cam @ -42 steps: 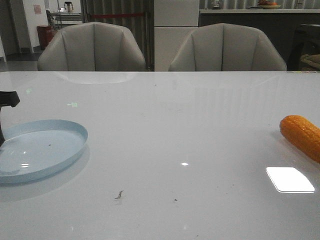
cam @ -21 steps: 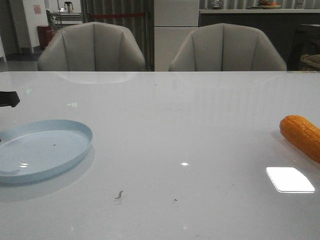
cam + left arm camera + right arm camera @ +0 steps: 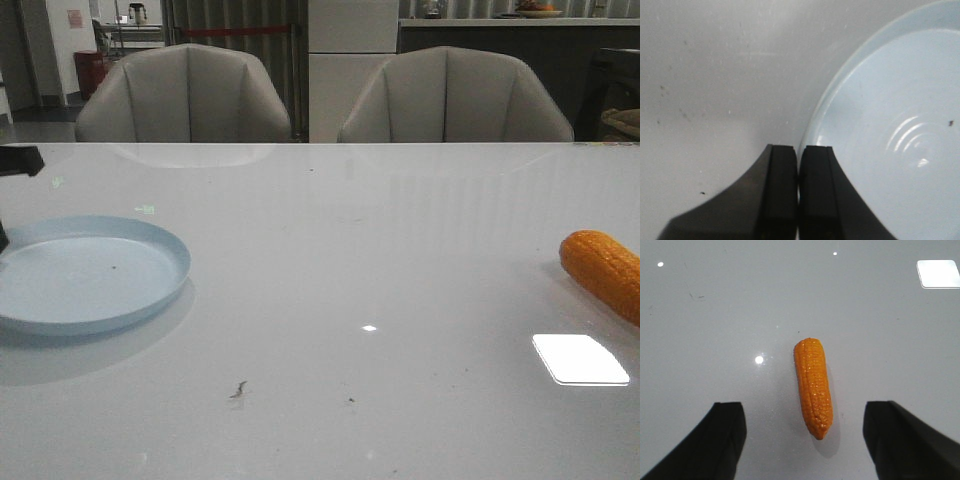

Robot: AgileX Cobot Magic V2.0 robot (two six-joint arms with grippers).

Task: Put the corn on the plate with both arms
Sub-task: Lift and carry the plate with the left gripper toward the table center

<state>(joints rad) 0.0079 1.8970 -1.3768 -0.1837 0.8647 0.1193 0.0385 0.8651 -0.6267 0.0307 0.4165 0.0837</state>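
- The plate sits at the left edge of the table, and the corn lies at the far right edge, well apart from it.
- The left gripper has its fingers pressed together on the plate's rim, as the left wrist view shows: one finger outside the rim, the other inside the dish. In the front view only a dark bit of that arm shows at the left border.
- The right gripper hangs above the corn with its fingers spread wide, one on each side of the cob and clear of it. The cob lies flat on the table, lengthwise between them, tapered end toward the camera.
- Judged from this, the step in hand is the plate's handling by the left arm, while the right arm is lined up for the pick but has not yet grasped.
- The next move calls for the left gripper to carry the plate to the middle of the table and set it down, and only then for the right gripper to descend, close across the middle of the cob, lift it and carry it over to the plate.
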